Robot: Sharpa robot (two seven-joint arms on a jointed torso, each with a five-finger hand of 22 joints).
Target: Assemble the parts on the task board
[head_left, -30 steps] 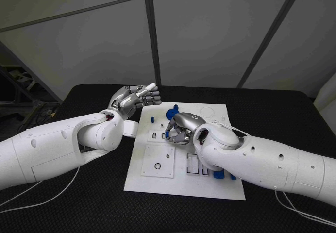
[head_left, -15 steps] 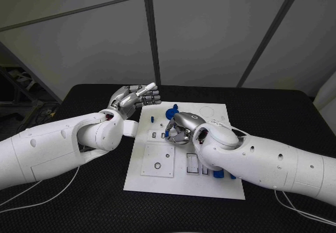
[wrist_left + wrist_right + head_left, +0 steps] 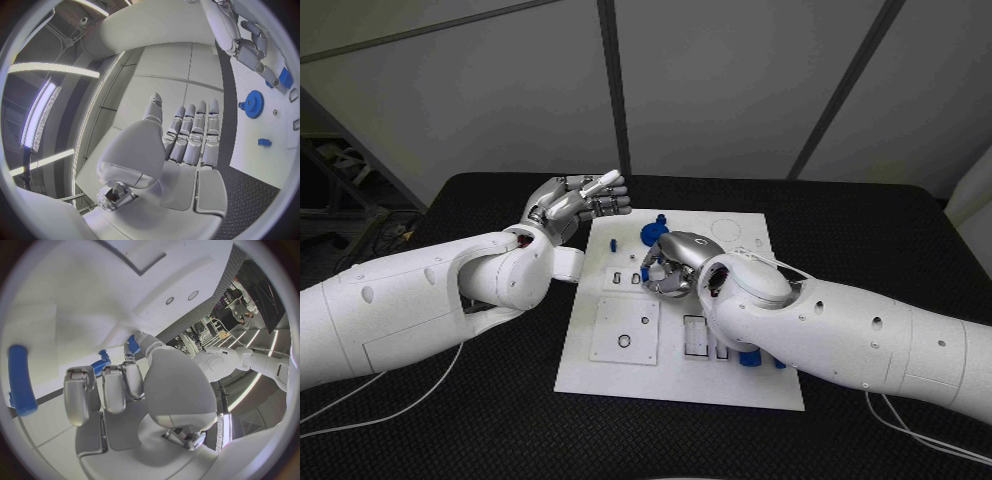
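Note:
The white task board (image 3: 733, 372) lies mid-table. My right hand (image 3: 672, 265) hovers low over its middle with fingers curled, pinching a small blue part (image 3: 133, 344) between thumb and finger; the same part (image 3: 285, 77) shows at its fingertips in the left wrist view. A blue gear (image 3: 653, 232) stands on the board just beyond that hand, and is the gear (image 3: 253, 103) seen from the left wrist. My left hand (image 3: 574, 205) is raised beside the board's far left corner, fingers straight and together, holding nothing.
Further blue parts (image 3: 750, 358) lie on the board's near right, partly under my right forearm. A small blue peg (image 3: 264, 142) sits near the board's left edge. Rectangular slots (image 3: 697, 335) and a raised white plate (image 3: 626, 330) occupy the near half.
My right hand has stayed still over the board's middle with its fingers still curled. The left hand has stayed where it was.

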